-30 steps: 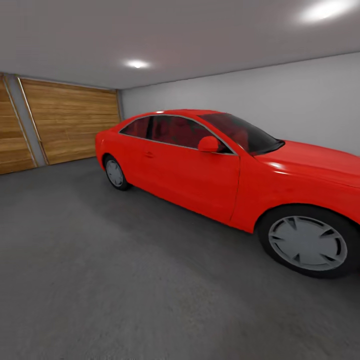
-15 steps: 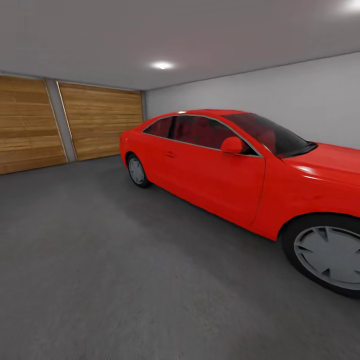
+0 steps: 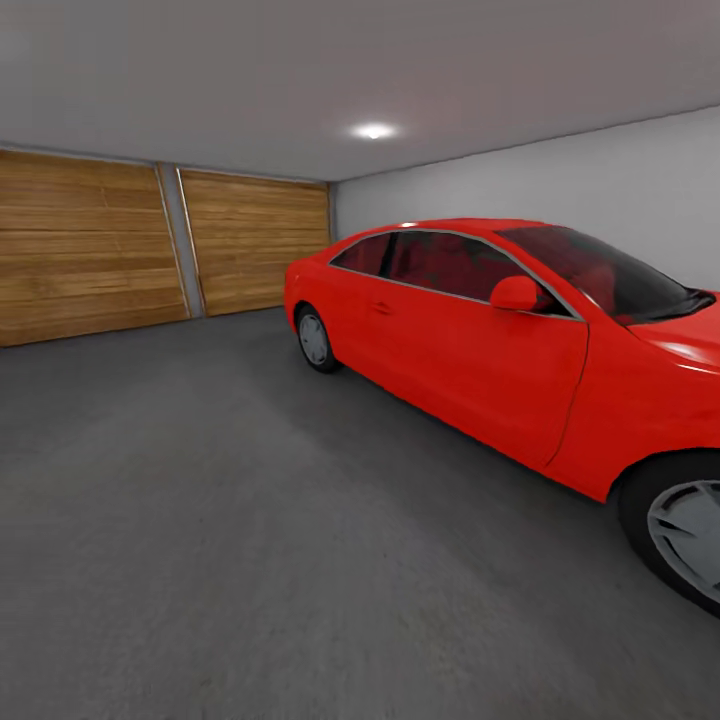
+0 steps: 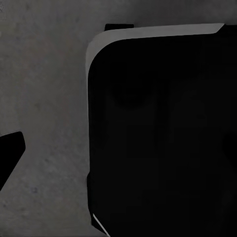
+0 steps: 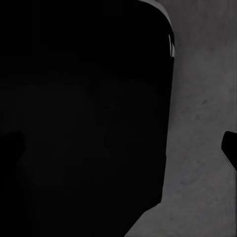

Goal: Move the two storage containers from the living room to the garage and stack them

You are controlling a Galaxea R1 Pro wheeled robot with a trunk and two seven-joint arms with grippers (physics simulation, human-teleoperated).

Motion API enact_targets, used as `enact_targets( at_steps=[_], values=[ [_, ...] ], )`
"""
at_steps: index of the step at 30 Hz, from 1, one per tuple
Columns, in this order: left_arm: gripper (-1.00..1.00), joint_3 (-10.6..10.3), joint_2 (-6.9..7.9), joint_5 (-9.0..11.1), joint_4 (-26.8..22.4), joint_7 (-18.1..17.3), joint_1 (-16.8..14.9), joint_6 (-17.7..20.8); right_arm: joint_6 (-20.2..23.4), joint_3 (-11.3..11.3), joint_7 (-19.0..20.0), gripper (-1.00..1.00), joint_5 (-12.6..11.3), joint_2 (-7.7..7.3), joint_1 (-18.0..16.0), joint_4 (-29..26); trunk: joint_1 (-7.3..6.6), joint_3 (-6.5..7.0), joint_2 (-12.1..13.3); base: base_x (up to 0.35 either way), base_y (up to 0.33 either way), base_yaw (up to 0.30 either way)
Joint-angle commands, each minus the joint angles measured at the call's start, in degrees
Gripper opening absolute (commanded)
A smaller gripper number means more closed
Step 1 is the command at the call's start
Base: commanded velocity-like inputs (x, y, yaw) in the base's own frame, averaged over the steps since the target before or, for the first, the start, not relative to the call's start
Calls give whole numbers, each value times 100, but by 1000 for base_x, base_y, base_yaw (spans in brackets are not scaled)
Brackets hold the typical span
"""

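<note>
I am in the garage, whose dark grey concrete floor (image 3: 250,520) spreads ahead of me. The two storage containers are out of view. In the left wrist view my left gripper (image 4: 118,148) points down at the floor (image 4: 49,98). One dark fingertip (image 4: 10,153) sits at the frame's edge and nothing is between the fingers. In the right wrist view my right gripper (image 5: 121,148) also points down, one fingertip (image 5: 231,148) at the far edge, holding nothing.
A red car (image 3: 480,340) stands along the pale grey wall (image 3: 560,180) on the right. Two wooden garage doors (image 3: 90,245) close off the far left. My own black base (image 4: 163,133) shows under both wrists. Open floor lies left of the car.
The head view has swung to the left: the car sits further right in the picture and more of the wooden doors shows. Nothing in the room itself has moved.
</note>
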Motion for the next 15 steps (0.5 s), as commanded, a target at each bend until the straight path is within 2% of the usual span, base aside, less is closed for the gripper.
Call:
enact_targets(
  at_steps=[1,15],
  values=[
    [100,-6,-2,-8,-3,9,-1,-9,-18,1,1,100,4,-4,-1,1,0,-5,-3,0,0,276],
    [100,58,-48,27,-35,25,-1,-73,-19,-30,1,100,-22,-4,-1,1,0,-5,-3,0,0,276]
  ],
)
